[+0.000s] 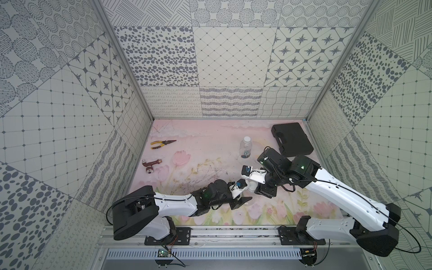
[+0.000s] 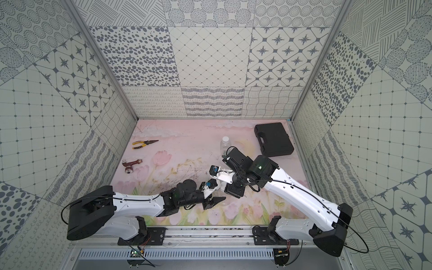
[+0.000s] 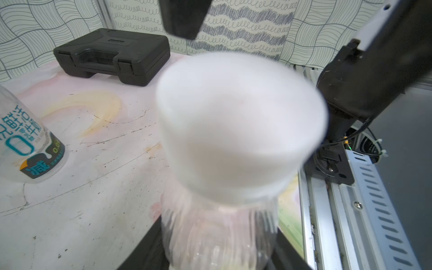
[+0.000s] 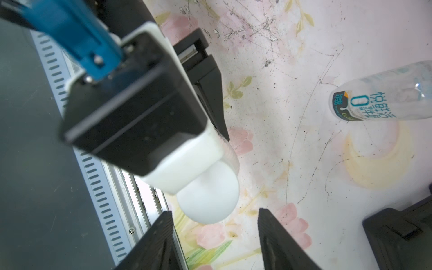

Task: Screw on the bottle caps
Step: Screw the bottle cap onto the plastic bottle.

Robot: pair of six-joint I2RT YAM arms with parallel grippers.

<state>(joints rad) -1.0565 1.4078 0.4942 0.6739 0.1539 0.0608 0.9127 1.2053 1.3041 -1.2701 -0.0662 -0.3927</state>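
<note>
Right wrist view: my right gripper [image 4: 216, 243] hangs with jaws apart, clear of the white cap [image 4: 210, 194] sitting on the tall bottle [image 3: 217, 233]. The left gripper [image 3: 217, 257] clamps that bottle by its ribbed body. The left wrist camera [image 4: 131, 121] blocks half my sight. The short bottle [image 4: 378, 98], wearing its own cap [image 1: 246, 139], stands well apart, with the black case [image 3: 112, 58] and pliers [image 1: 163, 143] beyond.

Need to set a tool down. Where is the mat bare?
Bare: the middle of the pink floral mat, between the yellow-handled pliers, the reddish-brown hand tool and the labelled clear bottle; also the far strip from pliers to the black plastic case. Crowded: front centre, where left gripper and right gripper meet at the white-capped bottle.
</note>
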